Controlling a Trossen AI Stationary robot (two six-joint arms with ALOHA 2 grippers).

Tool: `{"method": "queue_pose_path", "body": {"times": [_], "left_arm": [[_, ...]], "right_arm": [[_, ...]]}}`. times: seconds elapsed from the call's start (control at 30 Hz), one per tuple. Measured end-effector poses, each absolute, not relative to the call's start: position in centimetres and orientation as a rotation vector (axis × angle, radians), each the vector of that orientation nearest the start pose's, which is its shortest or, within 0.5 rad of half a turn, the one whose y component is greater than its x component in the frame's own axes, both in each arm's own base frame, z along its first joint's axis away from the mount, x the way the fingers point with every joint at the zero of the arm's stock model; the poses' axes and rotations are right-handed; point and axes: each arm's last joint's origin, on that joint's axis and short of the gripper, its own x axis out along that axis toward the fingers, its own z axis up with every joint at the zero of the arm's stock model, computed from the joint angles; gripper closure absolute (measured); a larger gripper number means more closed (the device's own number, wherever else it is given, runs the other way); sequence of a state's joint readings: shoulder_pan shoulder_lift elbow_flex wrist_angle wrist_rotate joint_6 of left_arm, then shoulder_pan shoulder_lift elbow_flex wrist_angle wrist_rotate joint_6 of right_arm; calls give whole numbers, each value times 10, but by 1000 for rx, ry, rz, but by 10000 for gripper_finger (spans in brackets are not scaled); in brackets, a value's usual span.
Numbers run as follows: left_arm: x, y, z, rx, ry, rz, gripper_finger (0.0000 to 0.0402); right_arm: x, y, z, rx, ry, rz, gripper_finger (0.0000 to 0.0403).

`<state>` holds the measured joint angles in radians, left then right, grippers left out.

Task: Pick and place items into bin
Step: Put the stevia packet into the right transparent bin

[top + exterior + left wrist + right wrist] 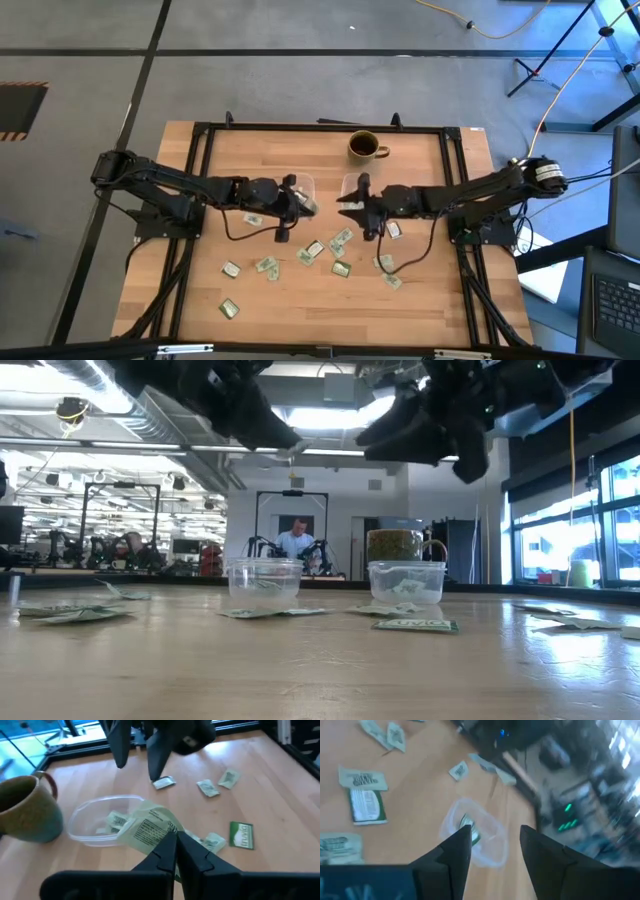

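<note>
Left gripper (176,842) pinches one packet (150,827), fingers pressed on it, hanging just short of the near tub (102,820), the one on the left (27,810). You need to hold it there for the right gripper to take. Right gripper (492,842) hovers above the other tub (487,840), fingers spread, empty. Loose packets (312,251) lie scattered on the table (420,300) toward the front, nearer neither arm. Nothing blocks the handover.

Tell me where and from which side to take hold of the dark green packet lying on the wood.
Take the dark green packet across its two long edges, coming straight down from above: it lies flat on the table, so no side offers anything to hold. It sits apart from the paler packet beside it, so an open tool has room.
</note>
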<state>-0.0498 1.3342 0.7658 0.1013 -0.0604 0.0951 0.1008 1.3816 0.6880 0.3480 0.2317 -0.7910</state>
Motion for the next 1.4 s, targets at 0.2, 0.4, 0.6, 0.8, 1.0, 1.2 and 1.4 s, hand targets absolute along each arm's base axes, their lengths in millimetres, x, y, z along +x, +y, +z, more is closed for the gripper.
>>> {"method": "queue_pose_path", "body": {"times": [0.2, 0.4, 0.6, 0.8, 1.0, 1.2, 1.4], "left_arm": [[283, -13, 235, 65, 467, -28, 390], [283, -14, 235, 39, 467, -30, 391], [283, -14, 235, -60, 467, -8, 389], [283, -14, 236, -141, 461, 11, 393], [283, -14, 236, -155, 458, 10, 389], [283, -14, 236, -154, 457, 9, 392], [283, -14, 236, -152, 459, 11, 391]], "right_arm": [[302, 31, 210, -1072, 289, 32, 231], [313, 34, 202, -1199, 219, 13, 231], [321, 35, 198, -1265, 215, 15, 231], [341, 38, 202, -1291, 201, 7, 231], [351, 39, 197, -1295, 236, 33, 231], [351, 39, 191, -1295, 290, 61, 254], [350, 37, 191, -1281, 326, 9, 307]]}}
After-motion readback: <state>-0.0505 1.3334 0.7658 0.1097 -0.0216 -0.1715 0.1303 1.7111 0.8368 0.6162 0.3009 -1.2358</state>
